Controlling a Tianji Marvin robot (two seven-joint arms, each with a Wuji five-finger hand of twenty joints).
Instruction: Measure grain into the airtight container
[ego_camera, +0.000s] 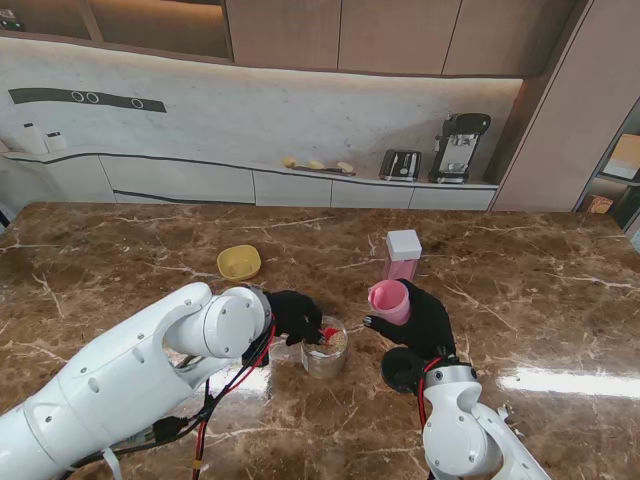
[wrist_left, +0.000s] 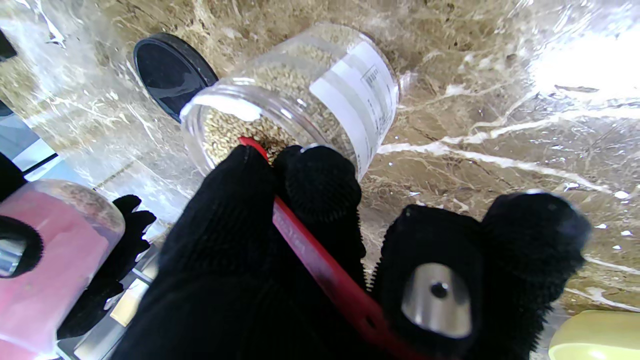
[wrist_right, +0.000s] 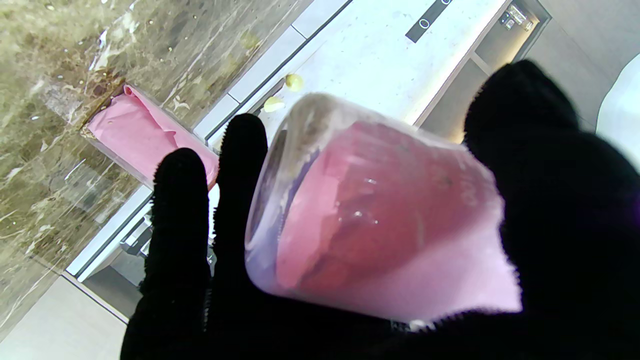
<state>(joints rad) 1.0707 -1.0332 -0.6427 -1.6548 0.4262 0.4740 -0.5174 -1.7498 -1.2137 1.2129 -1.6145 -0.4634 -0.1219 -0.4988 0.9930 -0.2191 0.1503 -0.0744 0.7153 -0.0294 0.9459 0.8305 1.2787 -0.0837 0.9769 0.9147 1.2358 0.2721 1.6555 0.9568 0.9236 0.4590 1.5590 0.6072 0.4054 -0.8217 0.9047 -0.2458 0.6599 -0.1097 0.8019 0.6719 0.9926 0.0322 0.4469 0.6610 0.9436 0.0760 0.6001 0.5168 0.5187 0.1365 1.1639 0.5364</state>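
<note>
1. As we look down from the stand, our two black-gloved hands work near the middle of a brown marble table (ego_camera: 120, 250).
2. Our left hand (ego_camera: 295, 318) grasps a red scoop (wrist_left: 320, 265) by its handle, pinched between thumb and fingers, with the scoop's end inside the open mouth of a clear grain jar (ego_camera: 327, 350).
3. Seen from the left wrist, the grain jar is well filled with pale grain (wrist_left: 280, 100) and carries a white label.
4. Our right hand (ego_camera: 425, 325) is wrapped around a pink container (ego_camera: 390, 300), lifted off the table and tipped, just to the right of the grain jar.
5. A black lid (ego_camera: 402, 368) lies on the table near our right wrist.
6. Farther from us stand a pink box with a white top (ego_camera: 403, 255) and a yellow bowl (ego_camera: 239, 262).
7. We judge the step in hand to be scooping grain from the jar.
8. Next, the loaded scoop should be lifted level, carried across to the pink container's mouth, and tipped there without spilling.
</note>
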